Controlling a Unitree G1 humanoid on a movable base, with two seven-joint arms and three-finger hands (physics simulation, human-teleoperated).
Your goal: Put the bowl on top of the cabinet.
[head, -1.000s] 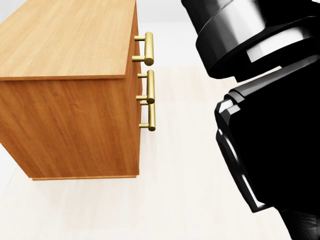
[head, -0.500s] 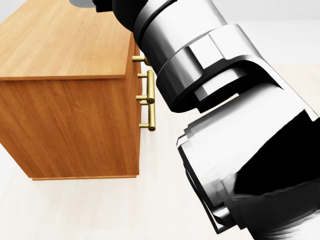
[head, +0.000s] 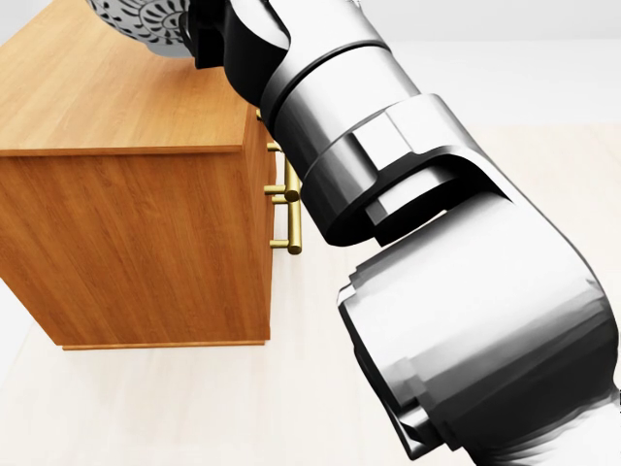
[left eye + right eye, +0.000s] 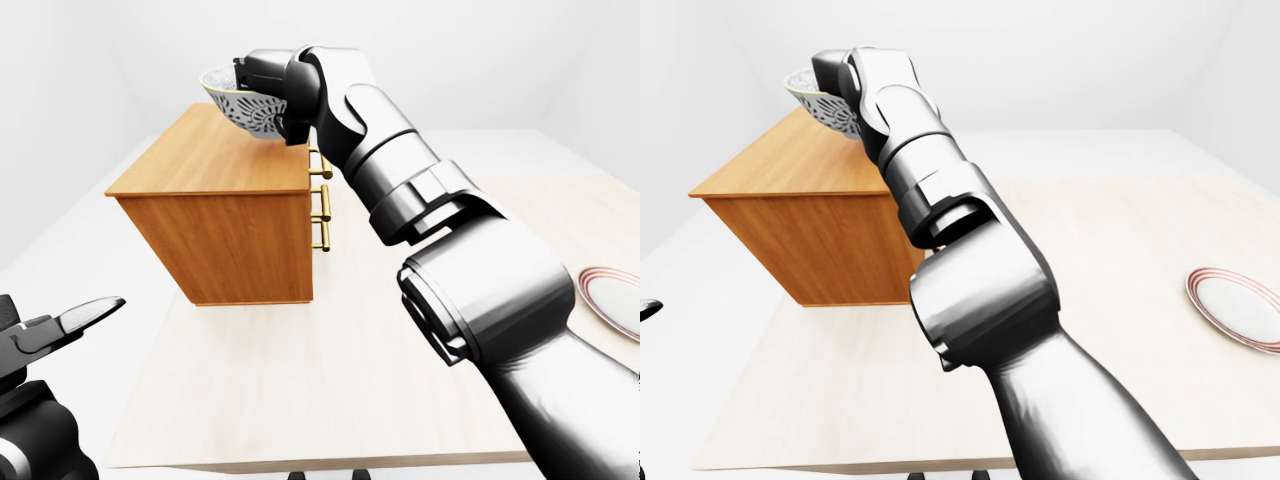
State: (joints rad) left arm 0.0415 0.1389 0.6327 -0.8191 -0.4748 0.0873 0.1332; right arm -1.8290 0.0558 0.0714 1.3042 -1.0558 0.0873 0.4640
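Above the wooden cabinet [image 4: 215, 175], toward 11 o'clock in the left-eye view: patterned bowl [image 4: 236, 102], held aloft and clear of the cabinet top, rim tilted slightly. Right hand [image 4: 268, 92] clamped on the bowl at its right side, dark fingers [image 4: 262, 68] wrapped over the rim. Right arm extended from 5 o'clock up to the bowl, covering much of the frame and passing across the cabinet's right face.

On that right face, at 12 o'clock from frame centre: brass handles [image 4: 322, 205], stacked vertically, partly masked by the arm.

Cabinet standing on a pale wooden table [image 4: 330, 380], near the table's left portion.

At 3 o'clock in the left-eye view: plate [image 4: 612, 297] with a reddish rim, flat on the table, well apart from the cabinet, cut by the frame edge.

At 8 o'clock in the left-eye view: left hand [image 4: 45, 335], low and well apart from the cabinet, fingers spread, nothing held.

Head view: bowl underside visible at 11 o'clock, over the cabinet top; contact with the top not observed.
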